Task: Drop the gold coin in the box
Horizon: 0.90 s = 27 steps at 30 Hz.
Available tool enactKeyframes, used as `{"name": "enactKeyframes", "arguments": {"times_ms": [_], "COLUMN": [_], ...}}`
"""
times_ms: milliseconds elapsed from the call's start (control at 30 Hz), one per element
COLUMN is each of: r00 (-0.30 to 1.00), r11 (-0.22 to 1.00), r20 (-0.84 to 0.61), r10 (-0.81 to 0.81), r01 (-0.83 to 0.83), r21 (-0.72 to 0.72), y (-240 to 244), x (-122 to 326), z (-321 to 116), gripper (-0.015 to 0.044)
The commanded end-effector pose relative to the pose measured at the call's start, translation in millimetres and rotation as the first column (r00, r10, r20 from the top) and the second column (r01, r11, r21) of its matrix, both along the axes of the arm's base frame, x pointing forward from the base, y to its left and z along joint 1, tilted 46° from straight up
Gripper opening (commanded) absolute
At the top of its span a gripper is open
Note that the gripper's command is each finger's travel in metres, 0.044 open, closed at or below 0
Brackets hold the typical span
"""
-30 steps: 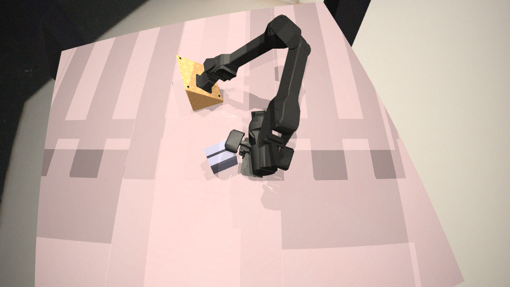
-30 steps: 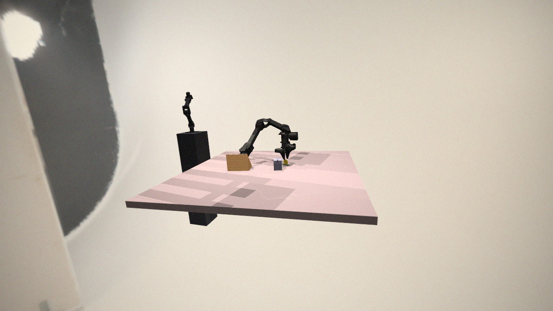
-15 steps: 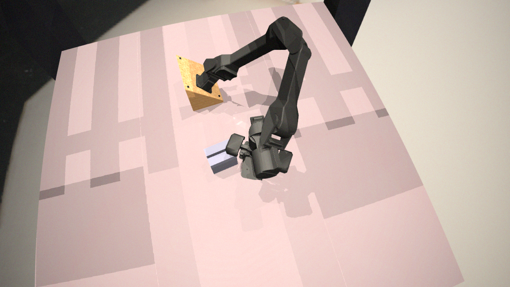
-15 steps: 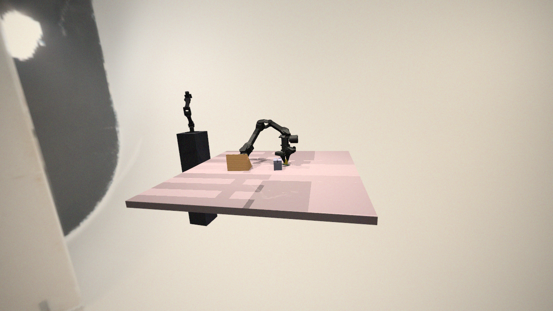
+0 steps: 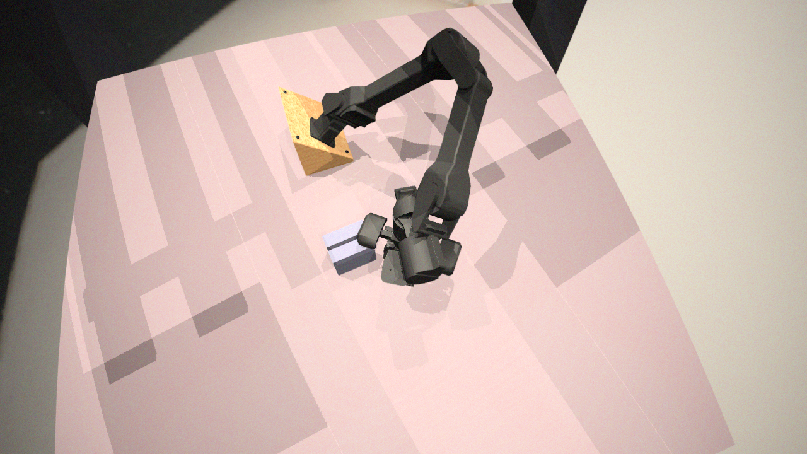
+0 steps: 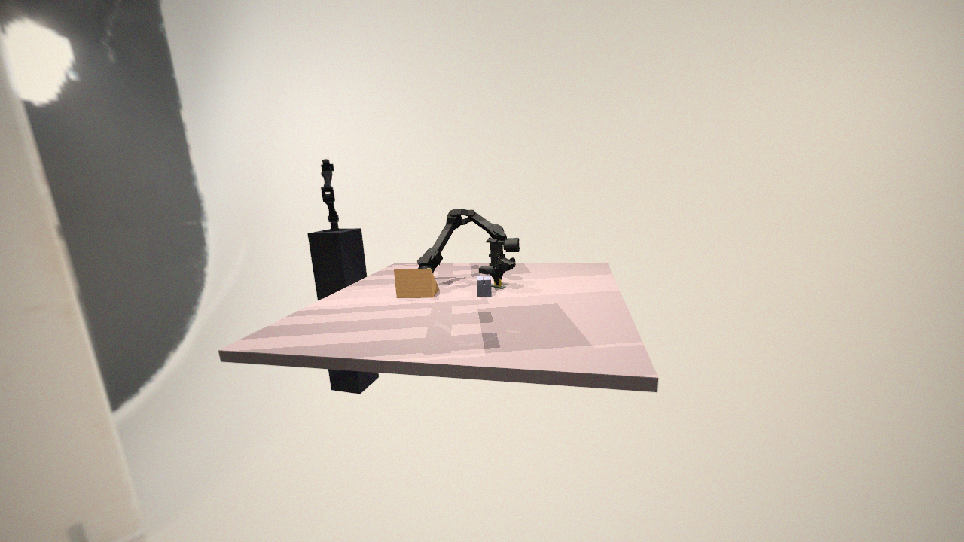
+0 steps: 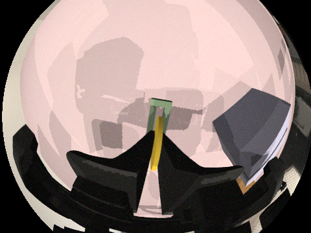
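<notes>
The gold coin is on edge between my fingertips in the wrist view. My gripper points down and is shut on the coin's two flat faces. The green holder lies right at the fingertips; its far end and part of its slot show, and the rest is hidden. I cannot tell whether the coin is clear of it. The grey box stands close beside the gripper, with its lid slot partly in view. The arm hides the coin and holder in the top view.
The arm base sits on a wooden wedge behind the box, to its upper left in the exterior view. A second dark arm stands on a black pedestal beyond the table. Patterned shadows cross the pink table.
</notes>
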<state>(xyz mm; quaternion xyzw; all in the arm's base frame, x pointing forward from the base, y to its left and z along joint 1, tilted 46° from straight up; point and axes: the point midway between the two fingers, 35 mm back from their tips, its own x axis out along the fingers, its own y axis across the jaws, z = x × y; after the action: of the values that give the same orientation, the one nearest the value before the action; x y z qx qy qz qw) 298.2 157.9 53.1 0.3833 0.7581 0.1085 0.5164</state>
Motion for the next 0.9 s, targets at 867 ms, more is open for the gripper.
{"name": "enactKeyframes", "arguments": {"times_ms": [867], "r00": [1.000], "r11": [1.000], "r20": [-0.005], "r10": [-0.004], "r01": [0.004], "r21": [-0.003], "y": [-35.7], "x": [12.5], "z": [33.9], "gripper": [0.0000]}}
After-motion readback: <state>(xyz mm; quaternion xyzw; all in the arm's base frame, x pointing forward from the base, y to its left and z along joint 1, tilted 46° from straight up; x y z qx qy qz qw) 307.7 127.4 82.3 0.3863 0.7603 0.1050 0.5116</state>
